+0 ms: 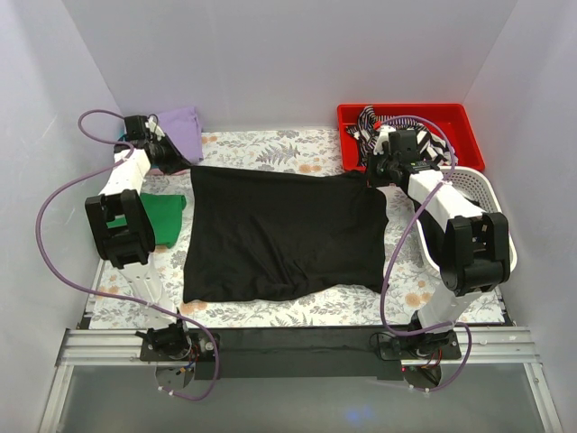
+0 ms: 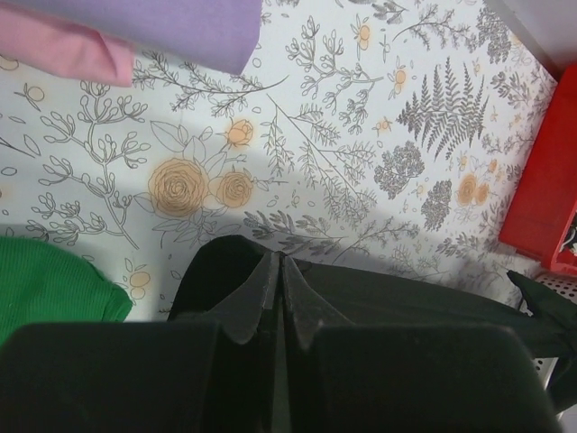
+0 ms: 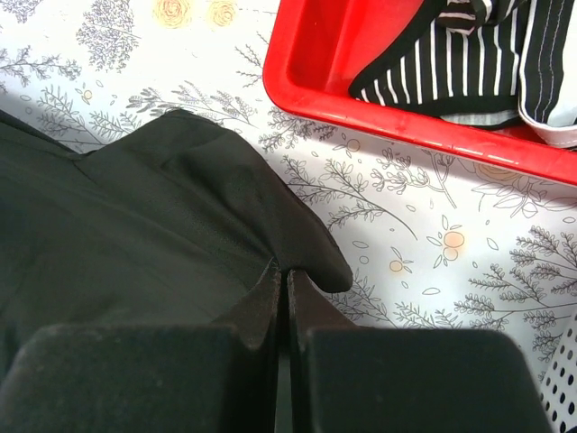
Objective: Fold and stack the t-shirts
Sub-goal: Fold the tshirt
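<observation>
place: robot test cell in a lab | walls: plain white panels (image 1: 270, 54) are set on three sides | rig: left arm (image 1: 122, 225) and right arm (image 1: 469, 244) are bolted to an aluminium rail (image 1: 99, 347), purple cables (image 1: 54, 194) are looped from them | surface: tabletop (image 1: 270, 149) is covered in a flower print | storage: red bin (image 1: 347, 135) and white basket (image 1: 491, 194) are kept at the right

no readable text, labels or numbers anywhere

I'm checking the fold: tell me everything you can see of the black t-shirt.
The soft black fabric t-shirt lies spread as a rough rectangle, mildly wrinkled, on the floral-print table cover. No sleeves show. The left arm's fingers and the right arm's fingers are shut on its two far corners.
</observation>
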### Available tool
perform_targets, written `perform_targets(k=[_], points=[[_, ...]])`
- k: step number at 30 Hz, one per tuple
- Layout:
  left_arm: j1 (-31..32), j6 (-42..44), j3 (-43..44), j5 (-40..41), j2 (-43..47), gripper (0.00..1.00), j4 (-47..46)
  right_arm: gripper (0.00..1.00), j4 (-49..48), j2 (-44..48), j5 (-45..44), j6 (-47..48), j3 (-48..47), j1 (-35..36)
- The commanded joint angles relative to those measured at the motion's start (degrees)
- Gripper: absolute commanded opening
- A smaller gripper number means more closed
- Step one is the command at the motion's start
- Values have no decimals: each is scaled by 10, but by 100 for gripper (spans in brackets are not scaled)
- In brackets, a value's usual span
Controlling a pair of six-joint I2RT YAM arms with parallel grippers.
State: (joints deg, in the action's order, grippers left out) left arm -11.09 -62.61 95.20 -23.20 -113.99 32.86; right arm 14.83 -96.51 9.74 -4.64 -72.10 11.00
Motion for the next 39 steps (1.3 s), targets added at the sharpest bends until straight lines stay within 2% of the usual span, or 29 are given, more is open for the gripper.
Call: perform_targets(k=[1, 8, 13, 24, 26, 30, 33, 36, 37, 38, 39], points=[[-8, 9, -16, 5, 46, 0, -4, 1, 4, 24, -17, 4, -15, -5], [-7, -6, -91, -60, 111, 0, -17, 1, 9, 64, 68, -5, 19, -1], [-7, -11, -166, -52, 164, 0, -25, 1, 34, 84, 92, 3, 59, 20], [-7, -4, -284, -30, 244, 0, -1, 1, 76, 120, 71, -18, 143, 62], [-8, -2, -303, -25, 256, 0, -3, 1, 79, 130, 55, -33, 161, 77], [-7, 6, -354, -4, 271, 0, 4, 1, 94, 146, -36, -58, 183, 100], [-7, 6, -377, 6, 272, 0, 4, 1, 107, 151, -48, -73, 199, 108], [-7, 10, -392, 42, 281, 0, 5, 12, 111, 147, -57, -86, 213, 116], [-7, 12, -389, 49, 280, 6, 6, 31, 111, 148, -67, -88, 216, 118], [-7, 11, -386, 56, 279, 29, 11, 37, 109, 154, -78, -91, 217, 119], [-7, 9, -383, 58, 281, 33, 11, 41, 108, 158, -95, -92, 216, 119]])
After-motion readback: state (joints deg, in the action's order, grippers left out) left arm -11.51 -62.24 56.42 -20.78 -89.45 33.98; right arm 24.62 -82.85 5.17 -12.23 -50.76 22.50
